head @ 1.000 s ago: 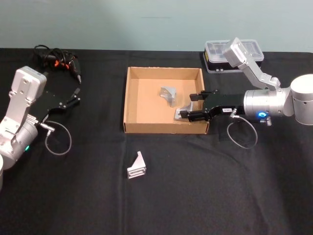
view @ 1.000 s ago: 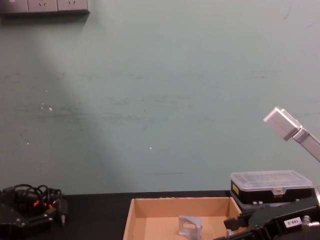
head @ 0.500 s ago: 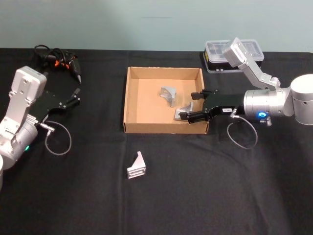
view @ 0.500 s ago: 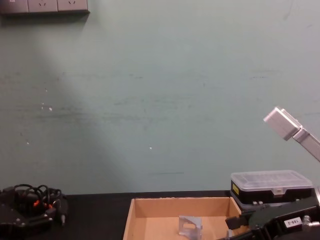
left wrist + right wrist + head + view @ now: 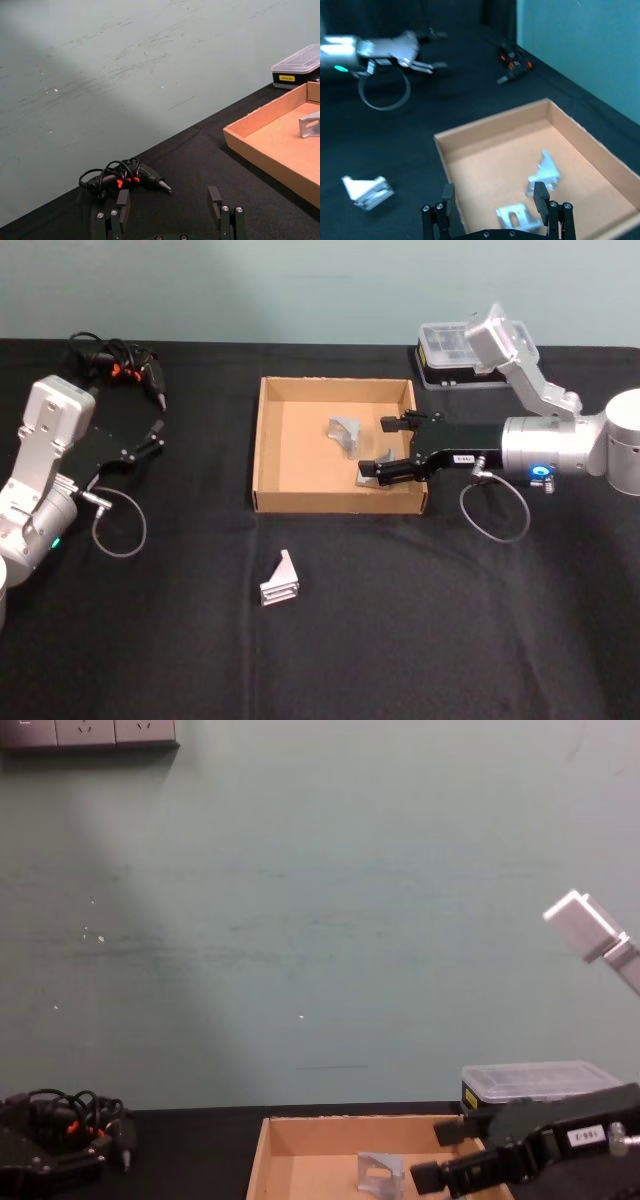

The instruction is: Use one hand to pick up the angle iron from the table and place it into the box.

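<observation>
The right gripper [image 5: 388,447] hangs over the right side of the box [image 5: 258,455], mid-frame, fingers spread and empty. One angle iron [image 5: 366,474] lies on the cardboard beneath it, a second piece [image 5: 345,431] beside. A third piece [image 5: 281,580] waits on the table [image 5: 450,620], lower centre, probably next. The left gripper [image 5: 157,427] idles, open, far left

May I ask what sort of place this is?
Probably a robotics lab or test bench: a black table against a bare green wall with sockets, a cardboard box of metal brackets, the right end effector open over it; the left end effector sits parked at left.
</observation>
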Available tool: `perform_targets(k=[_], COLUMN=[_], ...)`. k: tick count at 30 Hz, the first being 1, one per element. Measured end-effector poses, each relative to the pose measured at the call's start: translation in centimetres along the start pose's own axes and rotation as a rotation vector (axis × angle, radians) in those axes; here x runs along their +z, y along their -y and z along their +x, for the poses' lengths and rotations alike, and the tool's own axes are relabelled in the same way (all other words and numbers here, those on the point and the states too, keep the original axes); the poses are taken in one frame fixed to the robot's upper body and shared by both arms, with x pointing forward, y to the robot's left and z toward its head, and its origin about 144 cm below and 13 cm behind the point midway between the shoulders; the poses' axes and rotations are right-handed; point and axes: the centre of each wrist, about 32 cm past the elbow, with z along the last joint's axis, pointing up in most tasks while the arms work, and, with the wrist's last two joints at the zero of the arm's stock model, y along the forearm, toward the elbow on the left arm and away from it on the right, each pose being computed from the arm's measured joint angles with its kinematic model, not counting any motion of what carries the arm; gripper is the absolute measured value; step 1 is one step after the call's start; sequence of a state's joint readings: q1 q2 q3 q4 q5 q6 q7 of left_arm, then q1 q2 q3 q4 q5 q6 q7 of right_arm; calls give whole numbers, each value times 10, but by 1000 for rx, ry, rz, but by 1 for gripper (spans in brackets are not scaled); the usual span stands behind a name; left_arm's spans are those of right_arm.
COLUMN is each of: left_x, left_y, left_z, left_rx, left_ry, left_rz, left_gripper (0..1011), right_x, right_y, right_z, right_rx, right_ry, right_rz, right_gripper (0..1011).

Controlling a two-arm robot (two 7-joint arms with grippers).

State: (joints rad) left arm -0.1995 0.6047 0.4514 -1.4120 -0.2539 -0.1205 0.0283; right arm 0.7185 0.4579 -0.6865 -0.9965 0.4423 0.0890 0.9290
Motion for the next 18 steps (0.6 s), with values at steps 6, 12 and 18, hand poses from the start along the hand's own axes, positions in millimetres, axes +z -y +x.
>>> perform_targets(k=[6, 12, 18], left_x=[0, 0, 0], left_y=[0, 0, 0], left_z=[0, 0, 0], left_rx=[0, 0, 0], left_ry=[0, 0, 0], left_rz=[0, 0, 0], left_gripper=[1011, 1011, 1011], right_x=[9, 18, 22], right_y=[4, 4, 1], right_z=[-7, -18, -28], right_rx=[56, 130, 194], right_ry=[20, 54, 78], right_rz=[47, 70, 74], right_gripper=[1002, 1002, 1002])
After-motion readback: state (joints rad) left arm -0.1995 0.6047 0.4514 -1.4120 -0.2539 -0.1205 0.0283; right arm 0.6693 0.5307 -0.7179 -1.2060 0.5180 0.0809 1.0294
